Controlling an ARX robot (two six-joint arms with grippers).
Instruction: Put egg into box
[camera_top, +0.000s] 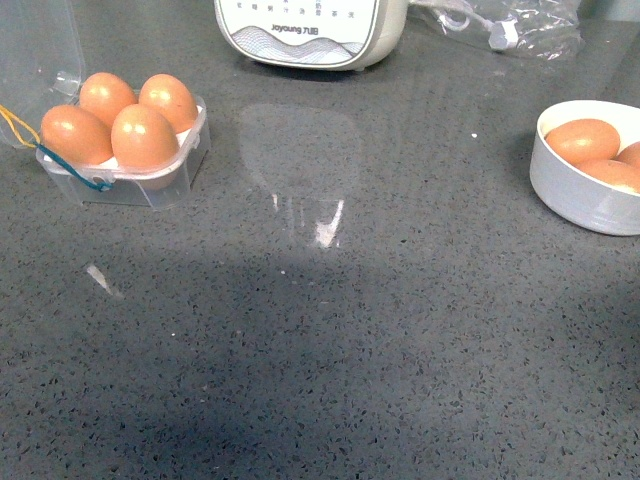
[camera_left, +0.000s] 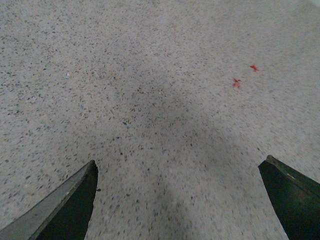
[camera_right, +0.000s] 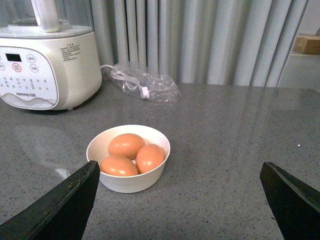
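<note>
Jaws of the left gripper (camera_left: 179, 164) spread wide, pinching nothing; only the two dark fingertips (camera_left: 75, 200) showing in the left wrist view, with bare speckled grey countertop (camera_left: 150, 100) between and beyond them; a couple of small red specks (camera_left: 236, 83) on that surface. Jaws of the right gripper (camera_right: 180, 166) likewise wide apart and empty, one dark fingertip to each side in the right wrist view; between them and further off, a white round bowl (camera_right: 125, 182) holding three brown eggs, all touching one another; behind the bowl a white kitchen appliance (camera_right: 45, 70) with a button panel, a crumpled clear plastic bag (camera_right: 145, 85) with a white cable inside, and a pale pleated curtain (camera_right: 200, 40) at the back of the counter.

Neither arm in the front view. Upper left of that frame: the box (camera_top: 140, 188), clear plastic, its lid (camera_top: 35, 50) open and standing up behind it by the frame's left edge; yellow tie (camera_top: 15, 125) and blue tie (camera_top: 85, 178) on its left and front sides. Inside the box, four brown eggs, one per cup, every cup filled, packed close together; nearest egg (camera_top: 143, 137) at the front right of the four; the task's own one impossible to single out among such look-alikes. Same bowl at the right edge of the frame, partly cut off, well apart from the box, with wide bare counter between; appliance at top centre, plastic bag at top right; soft shadow across the lower half of the frame; small glare patch near the centre.
</note>
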